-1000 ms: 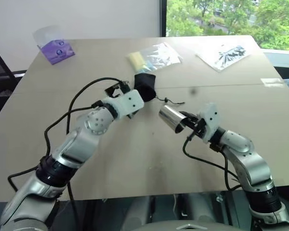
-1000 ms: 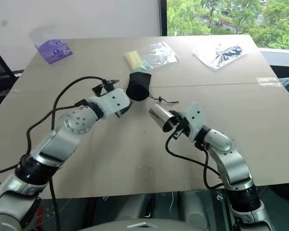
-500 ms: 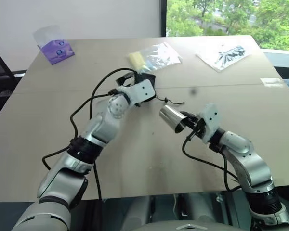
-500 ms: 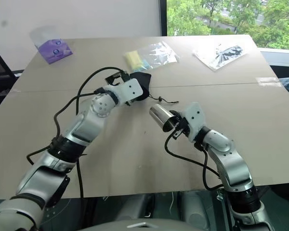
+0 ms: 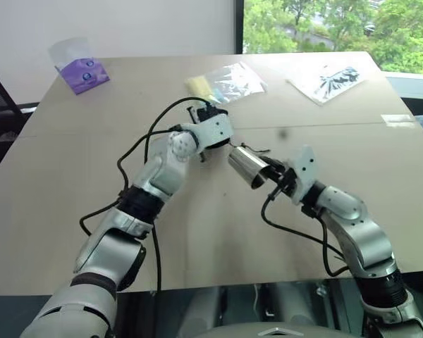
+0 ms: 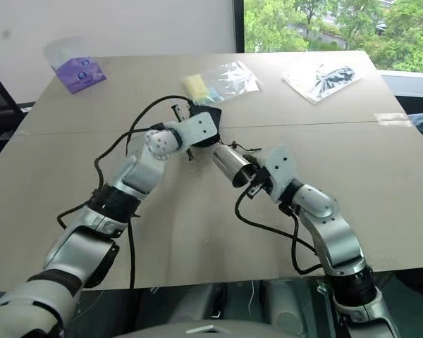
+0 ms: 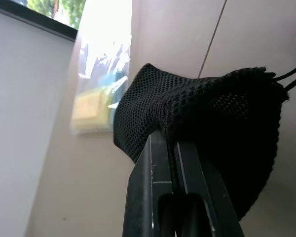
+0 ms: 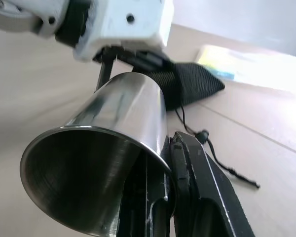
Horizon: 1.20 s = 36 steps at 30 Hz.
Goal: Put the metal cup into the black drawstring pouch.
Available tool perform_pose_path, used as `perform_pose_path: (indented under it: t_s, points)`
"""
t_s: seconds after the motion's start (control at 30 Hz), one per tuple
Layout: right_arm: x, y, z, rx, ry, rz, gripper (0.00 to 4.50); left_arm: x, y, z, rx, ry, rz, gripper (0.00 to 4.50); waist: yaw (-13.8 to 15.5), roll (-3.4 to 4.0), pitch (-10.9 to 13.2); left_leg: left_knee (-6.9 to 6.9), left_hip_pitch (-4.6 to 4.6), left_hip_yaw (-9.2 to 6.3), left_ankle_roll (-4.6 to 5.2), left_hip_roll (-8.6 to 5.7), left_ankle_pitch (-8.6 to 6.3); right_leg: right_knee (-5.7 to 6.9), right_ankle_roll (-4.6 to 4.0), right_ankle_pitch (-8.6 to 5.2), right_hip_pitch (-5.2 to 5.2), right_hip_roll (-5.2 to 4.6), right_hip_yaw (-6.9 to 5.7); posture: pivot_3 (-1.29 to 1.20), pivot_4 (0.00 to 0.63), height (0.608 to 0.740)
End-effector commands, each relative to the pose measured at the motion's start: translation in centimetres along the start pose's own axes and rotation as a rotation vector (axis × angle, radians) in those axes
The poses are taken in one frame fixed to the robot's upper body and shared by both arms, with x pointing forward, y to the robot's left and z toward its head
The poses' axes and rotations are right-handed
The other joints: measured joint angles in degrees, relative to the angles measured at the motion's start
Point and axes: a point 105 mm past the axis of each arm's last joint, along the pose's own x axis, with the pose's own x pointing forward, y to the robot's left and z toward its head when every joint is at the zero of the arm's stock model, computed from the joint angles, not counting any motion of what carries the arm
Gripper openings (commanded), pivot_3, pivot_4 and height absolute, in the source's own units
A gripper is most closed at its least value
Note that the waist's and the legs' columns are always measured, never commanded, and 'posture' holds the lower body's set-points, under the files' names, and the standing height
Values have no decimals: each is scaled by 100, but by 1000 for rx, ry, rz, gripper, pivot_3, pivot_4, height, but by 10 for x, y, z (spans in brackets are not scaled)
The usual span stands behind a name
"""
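Head views: left gripper (image 5: 222,134) at far middle of table (image 5: 92,176), pinched on black drawstring pouch (image 6: 210,117) — pouch just below clear bag with yellow item (image 5: 225,83). Right gripper (image 5: 271,176) clamped on rim of metal cup (image 5: 247,166), cup tilted, held above table just right of pouch

Left wrist view: fingers (image 7: 153,168) pressed together on mesh fabric of pouch

Right wrist view: cup's open end faces camera — rim pinched between fingers (image 8: 197,173); pouch cord (image 8: 222,165) trails on table
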Motion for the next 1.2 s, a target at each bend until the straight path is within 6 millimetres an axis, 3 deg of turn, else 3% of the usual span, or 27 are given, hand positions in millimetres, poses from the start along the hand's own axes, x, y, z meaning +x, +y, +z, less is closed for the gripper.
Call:
perform_pose_path:
  t_s: [0.03,0.2,0.37,0.53,0.63,0.93,1.1,1.13,1.2]
  points:
    - [8,1,9,-20,-48,-5,0,-5,6,11,-227,-17,-91,48,-7,-1,0,0,0,-1,0,0,0,1,0,0,0,0,-1,0,150,740]
    - [21,-1,3,-17,-43,-29,0,-11,15,29,-568,-23,-220,48,-14,-1,0,11,-7,-6,0,0,0,4,0,0,-2,1,-6,0,150,740]
    - [40,-7,4,58,-67,-116,0,-24,9,47,-856,-24,-389,48,-100,0,-1,15,-4,-6,0,0,0,9,0,0,-1,1,-4,0,150,740]
    - [47,-11,7,176,-140,-181,0,-31,2,45,-884,4,-429,48,-169,0,-1,14,-1,-5,-1,1,1,18,0,1,-4,1,1,0,150,740]
    - [48,-14,-5,200,-125,-204,0,-31,-1,43,-892,14,-426,48,-141,0,-1,15,-1,-7,-2,0,1,19,0,1,-4,-1,0,0,150,740]
    - [66,5,-50,5,24,-107,0,-36,-5,53,-944,4,-442,48,-168,1,-1,19,0,-6,-2,-2,1,22,0,1,-4,-1,1,0,150,740]
    - [78,4,-49,-47,21,-103,0,-49,-18,57,-926,2,-510,48,-239,0,-1,24,8,6,-2,-1,1,46,0,1,-6,-1,14,0,150,740]
    - [81,3,-46,-21,6,-113,0,-52,-21,59,-924,-1,-529,48,-247,0,-1,26,9,7,-3,0,1,49,0,1,-6,-1,16,0,150,740]
    - [89,-7,-32,238,-85,-180,0,-59,-26,64,-904,-8,-550,48,-252,0,-1,33,10,6,-3,0,1,55,0,1,-6,-1,16,0,150,740]
